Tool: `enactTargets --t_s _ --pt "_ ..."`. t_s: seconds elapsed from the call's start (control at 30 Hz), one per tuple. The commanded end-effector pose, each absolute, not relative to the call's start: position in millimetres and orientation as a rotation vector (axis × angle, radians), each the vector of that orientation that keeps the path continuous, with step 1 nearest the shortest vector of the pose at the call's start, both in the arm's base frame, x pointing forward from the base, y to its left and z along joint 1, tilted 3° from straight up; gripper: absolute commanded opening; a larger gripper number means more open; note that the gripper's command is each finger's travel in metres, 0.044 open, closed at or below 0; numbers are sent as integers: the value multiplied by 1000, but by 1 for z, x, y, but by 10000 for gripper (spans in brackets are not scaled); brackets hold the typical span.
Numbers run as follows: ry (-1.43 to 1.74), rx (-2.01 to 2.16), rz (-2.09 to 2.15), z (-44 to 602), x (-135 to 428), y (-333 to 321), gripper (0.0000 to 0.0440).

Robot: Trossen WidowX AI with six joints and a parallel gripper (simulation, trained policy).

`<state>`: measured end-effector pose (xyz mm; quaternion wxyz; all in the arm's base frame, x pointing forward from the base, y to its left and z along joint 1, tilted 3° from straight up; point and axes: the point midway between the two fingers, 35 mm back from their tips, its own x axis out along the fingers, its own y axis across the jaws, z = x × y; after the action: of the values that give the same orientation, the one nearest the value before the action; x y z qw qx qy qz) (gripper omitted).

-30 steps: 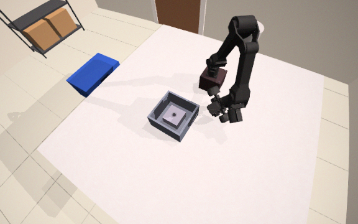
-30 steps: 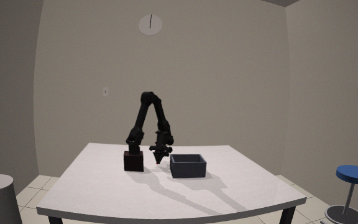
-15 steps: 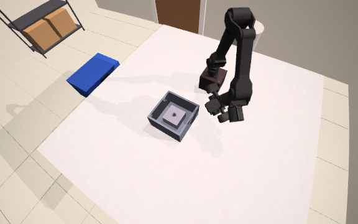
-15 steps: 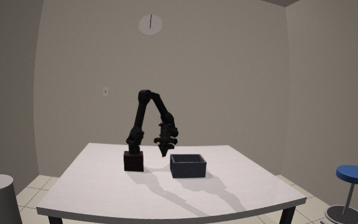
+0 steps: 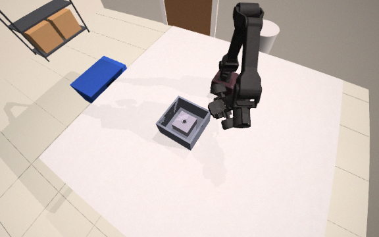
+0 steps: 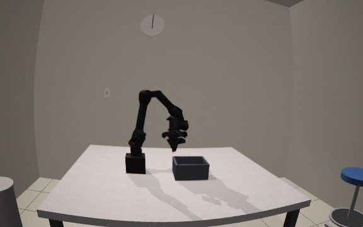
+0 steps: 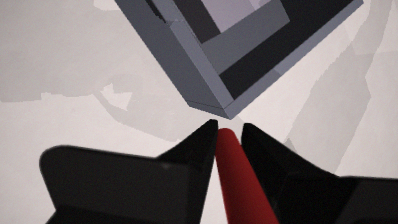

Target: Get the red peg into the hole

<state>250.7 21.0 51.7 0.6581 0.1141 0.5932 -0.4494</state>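
The red peg (image 6: pixel 173 151) (image 7: pixel 242 180) is between the black fingers of my gripper (image 6: pixel 174 149) (image 7: pixel 229 129), which is shut on it. The peg slants in the wrist view, and only its small red end shows below the fingers in the exterior view. In the top view the arm hides the peg. The gripper is raised above the table, beside the near corner of the open grey box (image 5: pixel 176 137) (image 6: pixel 191 173) (image 7: pixel 202 67), not over its inside. The pale plate (image 5: pixel 177 122) (image 7: pixel 235 12) sits at the box's bottom, with a dark round hole (image 5: pixel 184 121) in its middle.
The box stands on the white table (image 5: pixel 258 184) (image 6: pixel 106 202), its walls rising around the plate. The arm's dark base block (image 6: pixel 135 164) stands to the left of the box in the exterior view. A blue bin (image 5: pixel 94 77) is beyond the table's edge.
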Motion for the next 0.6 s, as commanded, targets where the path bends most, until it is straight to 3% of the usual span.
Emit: enactTargets --t_s 0.0,0.57 --pt "1312 296 -1047 62 260 5 0" --pt "1285 428 -1102 53 290 -68 0"
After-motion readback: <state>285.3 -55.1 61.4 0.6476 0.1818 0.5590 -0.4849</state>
